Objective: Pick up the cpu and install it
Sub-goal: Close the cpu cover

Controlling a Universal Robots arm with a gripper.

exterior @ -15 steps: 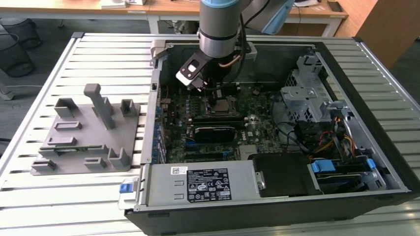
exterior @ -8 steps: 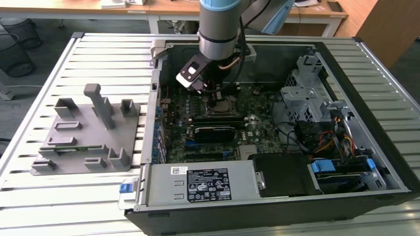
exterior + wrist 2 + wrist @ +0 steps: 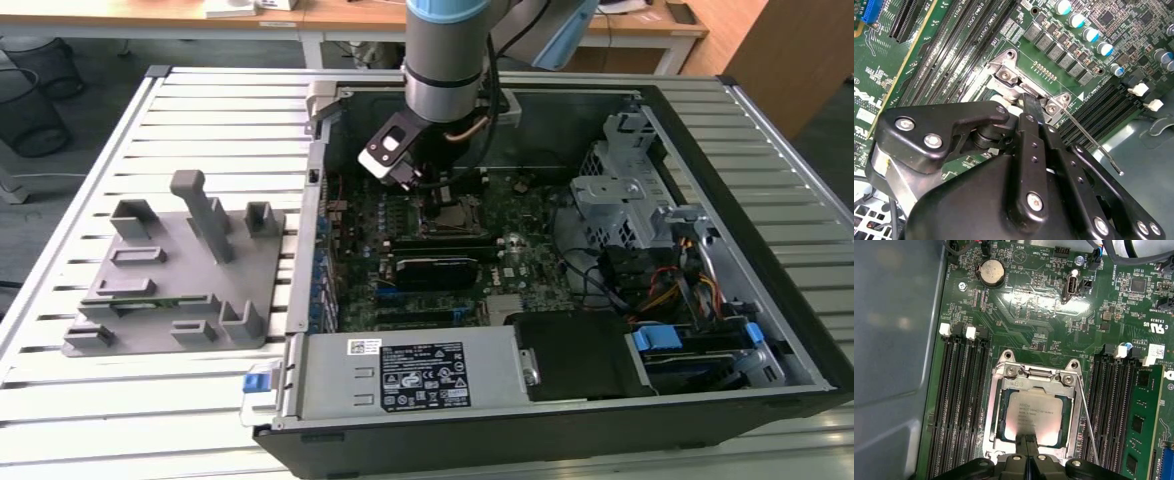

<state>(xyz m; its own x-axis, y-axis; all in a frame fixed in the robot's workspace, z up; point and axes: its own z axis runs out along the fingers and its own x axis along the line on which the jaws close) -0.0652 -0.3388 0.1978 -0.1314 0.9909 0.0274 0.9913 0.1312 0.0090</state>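
One cpu lies flat in the metal-framed socket, right under the claw, which is closed tight at the chip's edge, gripping nothing.

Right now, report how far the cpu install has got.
Done: the cpu lies flat inside the socket frame. In hand: the gripper, shut, sits at the cpu's edge. Left: it has not yet lifted clear; I cannot tell whether the lever is latched.

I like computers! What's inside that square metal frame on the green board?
The cpu, its silver top showing, lies inside the socket frame. The gripper covers one edge of it, and whatever is beneath the chip is hidden.
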